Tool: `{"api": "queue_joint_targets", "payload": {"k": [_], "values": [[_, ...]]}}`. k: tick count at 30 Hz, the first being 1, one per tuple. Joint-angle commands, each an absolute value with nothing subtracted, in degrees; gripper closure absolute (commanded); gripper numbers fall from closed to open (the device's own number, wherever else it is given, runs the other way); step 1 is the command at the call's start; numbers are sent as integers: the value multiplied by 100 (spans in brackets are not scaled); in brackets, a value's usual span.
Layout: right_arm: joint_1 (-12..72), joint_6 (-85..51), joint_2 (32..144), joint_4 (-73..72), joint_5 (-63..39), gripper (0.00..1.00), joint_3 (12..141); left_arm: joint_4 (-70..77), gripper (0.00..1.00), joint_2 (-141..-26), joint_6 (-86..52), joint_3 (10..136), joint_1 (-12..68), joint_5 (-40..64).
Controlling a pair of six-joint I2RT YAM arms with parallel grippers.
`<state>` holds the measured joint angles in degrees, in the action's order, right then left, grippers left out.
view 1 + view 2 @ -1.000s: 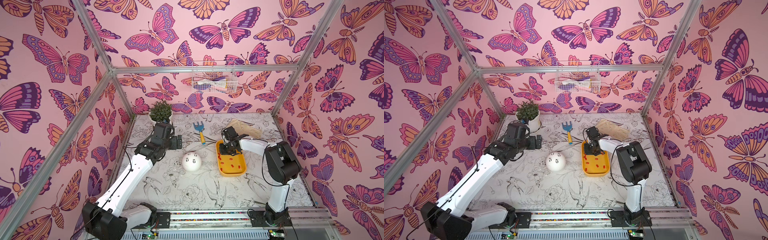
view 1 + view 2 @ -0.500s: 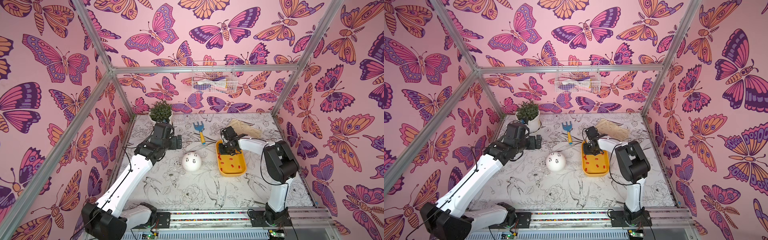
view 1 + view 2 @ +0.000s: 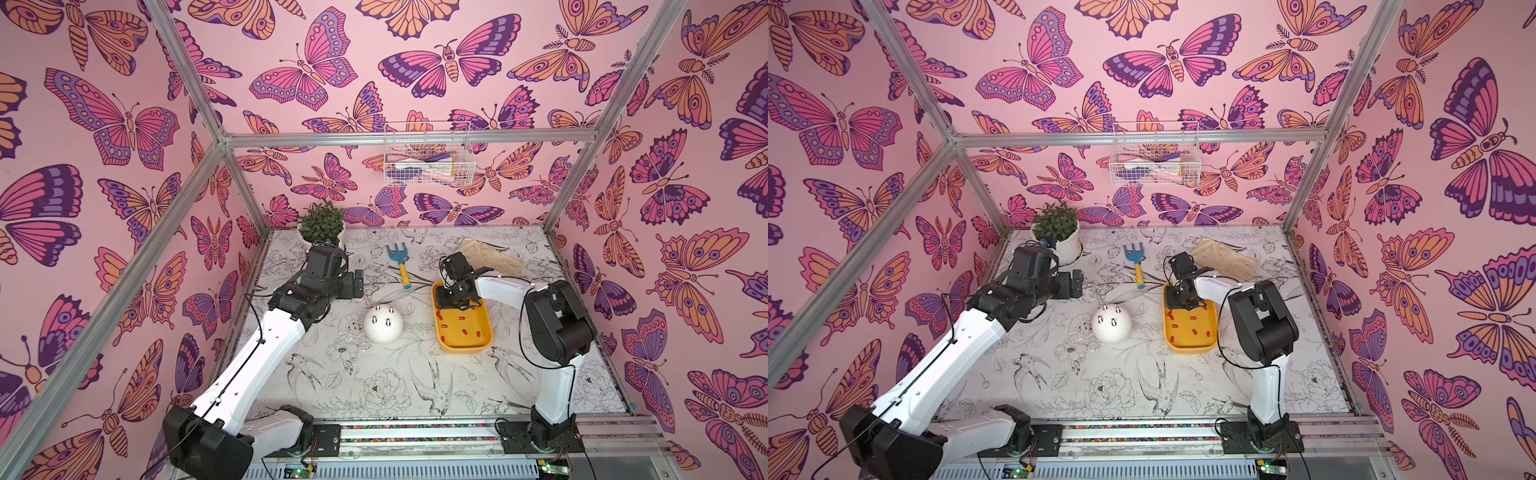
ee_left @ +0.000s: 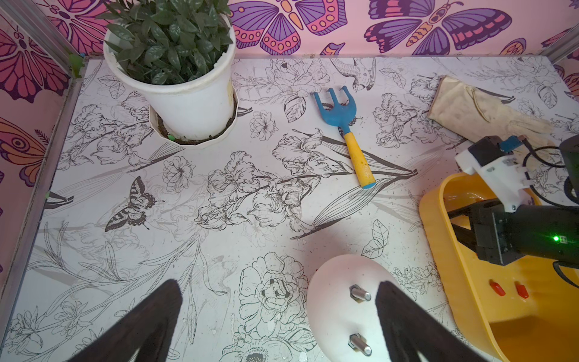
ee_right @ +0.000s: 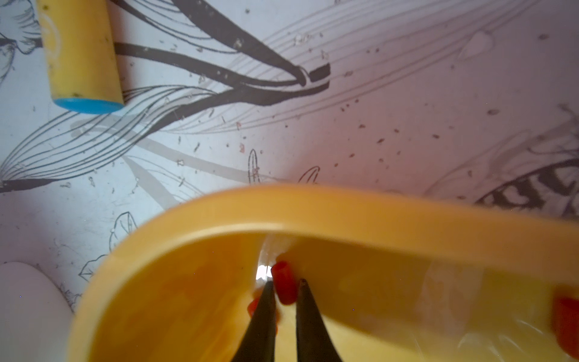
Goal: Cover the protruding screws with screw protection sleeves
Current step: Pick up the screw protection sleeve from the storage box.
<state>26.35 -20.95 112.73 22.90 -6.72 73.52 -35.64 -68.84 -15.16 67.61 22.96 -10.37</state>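
While all four protruding screws [image 3: 388, 322] on the white dome [image 3: 383, 334] stand bare, tally is zero of four capped. Right end effector [image 5: 285, 282] sits down inside the yellow tray [image 5: 344, 203], narrowed to a slit. Its tips touch both sides of one red sleeve [image 5: 282, 274] just short of the tray wall ahead; probably gripped, not lifted. Other screw protection sleeves [image 3: 465, 331] lie loose beside it. Left end effector [image 4: 277, 286] is spread wide and empty, dome below and ahead. Remaining: lift, carry, seat, then three more.

We count four protruding screws [image 3: 388, 322] on one white dome [image 3: 384, 336], perhaps eight red sleeves [image 3: 460, 318] in one yellow tray [image 3: 461, 348], one rake [image 3: 398, 262], one potted plant [image 3: 322, 224], one glove [image 3: 490, 254].
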Motion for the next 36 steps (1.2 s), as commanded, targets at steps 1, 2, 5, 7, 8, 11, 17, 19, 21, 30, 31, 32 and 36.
{"api": "queue_joint_targets", "payload": {"k": [1, 2, 5, 7, 8, 11, 17, 19, 21, 30, 31, 32, 36], "values": [[2685, -2040, 11443, 2435, -666, 86, 7444, -3536, 1, -6768, -1410, 6680, 2330, -1134], [2688, -2047, 11443, 2439, -668, 87, 7442, -3536, 1, -6768, -1409, 6684, 2330, -1134], [2689, -2047, 11443, 2451, -658, 94, 7435, -3542, 1, -6768, -1415, 6688, 2327, -1134], [2689, -2048, 11443, 2462, -649, 94, 7436, -3541, 1, -6768, -1410, 6688, 2329, -1142], [2689, -2048, 11443, 2461, -642, 94, 7431, -3539, 1, -6768, -1410, 6688, 2329, -1143], [2690, -2042, 11410, 2477, -640, 95, 7435, -3542, 1, -6759, -1424, 6688, 2328, -1156], [2688, -2021, 11269, 2530, -630, 96, 7418, -3551, 1, -6768, -1482, 6705, 2329, -1238], [2689, -2009, 11205, 2544, -654, 97, 7405, -3559, 1, -6776, -1501, 6713, 2329, -1230], [2689, -2002, 11133, 2575, -686, 97, 7376, -3551, 1, -6794, -1527, 6715, 2329, -1173], [2672, -1775, 10566, 2952, -610, 98, 7234, -3550, 1, -6916, -1852, 6833, 2353, -827], [2672, -1743, 10512, 3018, -603, 98, 7233, -3559, 1, -6939, -1881, 6845, 2368, -794], [2665, -1719, 10442, 3078, -606, 98, 7224, -3558, 1, -6967, -1925, 6863, 2393, -775], [2637, -1676, 10128, 3237, -673, 98, 7148, -3551, 0, -7119, -2063, 6989, 2660, -815]]}}
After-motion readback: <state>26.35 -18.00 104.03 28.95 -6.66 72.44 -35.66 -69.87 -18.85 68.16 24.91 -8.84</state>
